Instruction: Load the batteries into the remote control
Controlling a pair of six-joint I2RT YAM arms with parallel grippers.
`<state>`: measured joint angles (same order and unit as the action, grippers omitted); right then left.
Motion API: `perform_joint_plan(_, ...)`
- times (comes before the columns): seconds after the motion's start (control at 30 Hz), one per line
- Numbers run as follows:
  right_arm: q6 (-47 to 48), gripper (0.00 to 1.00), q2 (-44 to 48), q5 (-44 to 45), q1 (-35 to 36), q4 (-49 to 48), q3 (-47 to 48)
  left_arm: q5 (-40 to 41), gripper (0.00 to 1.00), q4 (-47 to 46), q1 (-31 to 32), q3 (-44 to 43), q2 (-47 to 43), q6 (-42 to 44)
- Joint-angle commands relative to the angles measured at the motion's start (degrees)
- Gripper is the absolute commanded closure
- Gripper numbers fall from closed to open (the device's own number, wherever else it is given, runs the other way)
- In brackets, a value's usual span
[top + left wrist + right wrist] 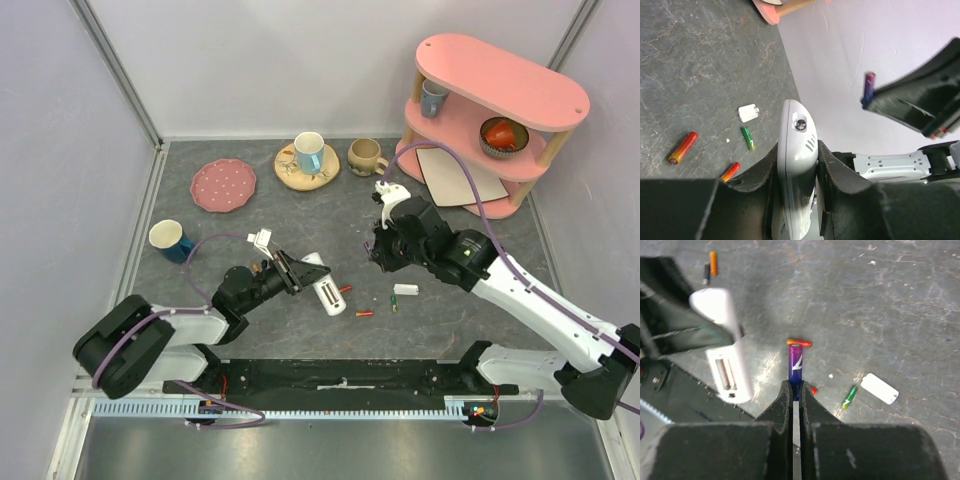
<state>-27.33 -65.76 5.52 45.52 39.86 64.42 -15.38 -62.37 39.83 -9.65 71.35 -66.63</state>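
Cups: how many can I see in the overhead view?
4: a dark blue cup at the left, a pale cup on the wooden plate, a beige mug right of it, a grey-blue cup on the pink shelf. More might be hidden.

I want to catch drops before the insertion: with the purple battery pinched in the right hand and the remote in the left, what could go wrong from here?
The right hand pinches the purple battery by one end only, so it may pivot or slip when pressed into the open compartment. The left hand clamps the remote by its front and back faces, so a firm push could shift it in the grip.
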Motion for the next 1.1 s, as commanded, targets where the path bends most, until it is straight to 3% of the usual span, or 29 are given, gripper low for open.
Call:
perform_joint_plan(0.0,2.2,1.00,-1.8,-8.7,1.6,12.2,7.1,1.9,0.98,-15.5,-0.2,-1.8,6.9,-8.8)
perform_joint_plan(0.17,2.7,1.00,-5.4,-15.9,5.0,15.9,11.6,0.6,0.98,-26.6,-0.2,-3.0,14.3,-13.1)
perform_joint_plan(0.33,2.8,1.00,-8.7,-17.4,6.9,16.7,12.7,-0.6,0.98,-33.0,-0.2,-3.1,17.8,-14.1)
perform_joint_plan(0.63,2.5,1.00,-12.8,-18.5,10.6,15.2,11.7,-8.2,0.98,-33.0,-0.2,-5.7,14.6,-9.6)
perform_joint_plan(1.07,-0.2,1.00,-15.4,-14.8,11.0,12.6,10.9,-8.7,0.98,-33.0,-0.2,-5.0,13.3,-9.0)
